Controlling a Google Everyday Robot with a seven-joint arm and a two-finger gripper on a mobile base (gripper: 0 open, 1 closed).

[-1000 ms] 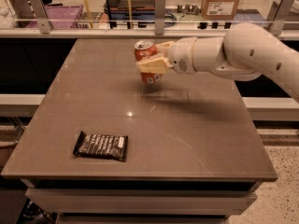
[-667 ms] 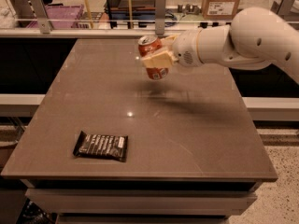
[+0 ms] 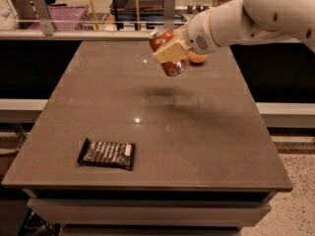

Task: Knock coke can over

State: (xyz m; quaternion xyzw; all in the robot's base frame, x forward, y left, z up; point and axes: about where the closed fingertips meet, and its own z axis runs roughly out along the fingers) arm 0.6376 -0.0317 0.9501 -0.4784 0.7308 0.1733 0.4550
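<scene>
The coke can is a red-orange can with a silver top and a white patch near its base. It hangs tilted in the air above the far middle of the brown table. My gripper comes in from the right on a white arm and is shut on the can, with a beige finger across the can's front. The can's shadow falls on the table below it.
A flat black snack wrapper lies near the table's front left. A round orange fruit sits on the table's far side, partly behind the arm. A rail and cluttered shelves run behind the table.
The gripper has lifted the can higher off the table and tilted it further. The orange fruit behind the arm now shows. The wrapper has not moved.
</scene>
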